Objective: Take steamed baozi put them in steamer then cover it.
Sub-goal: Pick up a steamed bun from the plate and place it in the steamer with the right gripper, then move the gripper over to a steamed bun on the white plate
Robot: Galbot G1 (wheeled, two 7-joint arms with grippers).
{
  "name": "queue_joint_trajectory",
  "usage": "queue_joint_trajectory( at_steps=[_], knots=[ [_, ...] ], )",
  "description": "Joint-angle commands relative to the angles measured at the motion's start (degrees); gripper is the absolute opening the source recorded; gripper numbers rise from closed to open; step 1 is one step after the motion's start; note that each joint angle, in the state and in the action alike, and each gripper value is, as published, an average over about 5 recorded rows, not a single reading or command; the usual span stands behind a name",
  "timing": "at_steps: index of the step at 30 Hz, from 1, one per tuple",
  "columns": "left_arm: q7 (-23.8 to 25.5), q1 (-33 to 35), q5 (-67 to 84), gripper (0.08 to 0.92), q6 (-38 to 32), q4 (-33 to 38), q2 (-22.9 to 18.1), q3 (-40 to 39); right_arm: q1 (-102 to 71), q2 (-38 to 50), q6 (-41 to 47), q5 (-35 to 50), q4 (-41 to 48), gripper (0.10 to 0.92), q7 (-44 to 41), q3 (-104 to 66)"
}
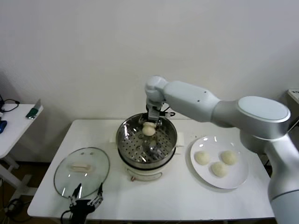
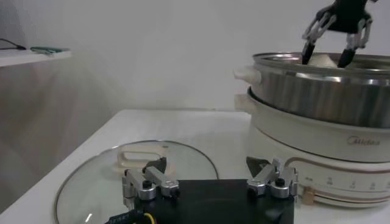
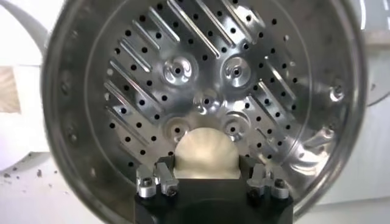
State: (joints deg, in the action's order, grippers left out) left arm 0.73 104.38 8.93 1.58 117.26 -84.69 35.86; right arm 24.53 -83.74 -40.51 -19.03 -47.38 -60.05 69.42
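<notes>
A: Item 1, steamer (image 1: 146, 161)?
B: Stainless-steel pot on a white base, centre of the head view, standing on the white table (image 1: 187, 200). Perforated tray (image 3: 201, 73) visible inside; 1 steamed baozi (image 1: 148, 130) lies on it toward the far wall.

A: Item 2, right gripper (image 1: 153, 122)?
B: Lowered into the pot from the upper centre of the frame. Its fingers (image 2: 312, 36) straddle that bun; in the right wrist view the bun (image 3: 205, 153) lies between the 2 fingertips with a little gap at each side. Jaws apart, not clamped on it.

A: Item 3, remaining buns?
B: 3 steamed baozi (image 1: 202, 157) on a flat white plate (image 1: 236, 179), right of the steamer, well apart from the pot.

A: Item 4, cover?
B: Round glass lid (image 1: 81, 171) with a white bar handle, flat on the table, lower left of the head view, just beside the steamer.

A: Item 5, left gripper (image 1: 85, 202)?
B: Bottom edge of the frame, at the near rim of the lid. Jaws wide apart, holding nothing; the left wrist view shows both fingertips spread above the glass (image 2: 91, 189).

A: Other entries?
B: A side table (image 1: 11, 126) at the left edge, carrying small objects I cannot identify.
</notes>
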Motion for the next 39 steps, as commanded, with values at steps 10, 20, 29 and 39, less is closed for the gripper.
queue_joint_trajectory(
  at_steps=[10,20,29,39],
  knots=[
    [-0.1,0.2,-1.0,0.823,0.0,1.0,-0.9,-0.5,20.3,13.0,6.3,38.7,-11.6,0.823,-2.8,13.1],
    [0.3,-0.7,-1.0,0.823,0.1,0.5,-0.4,-0.7,40.4,40.1,42.0,58.1,-33.3,0.823,1.4,43.4],
    [0.5,-1.5,-0.9,0.823,-0.1,0.0,-0.6,-0.5,23.1,52.4,58.3,56.7,-41.2,0.823,12.9,38.3],
    [0.4,-1.4,-1.0,0.823,0.0,-0.3,-0.8,-0.5,-2.3,48.3,61.4,48.0,-30.3,0.823,17.0,16.6]
  ],
)
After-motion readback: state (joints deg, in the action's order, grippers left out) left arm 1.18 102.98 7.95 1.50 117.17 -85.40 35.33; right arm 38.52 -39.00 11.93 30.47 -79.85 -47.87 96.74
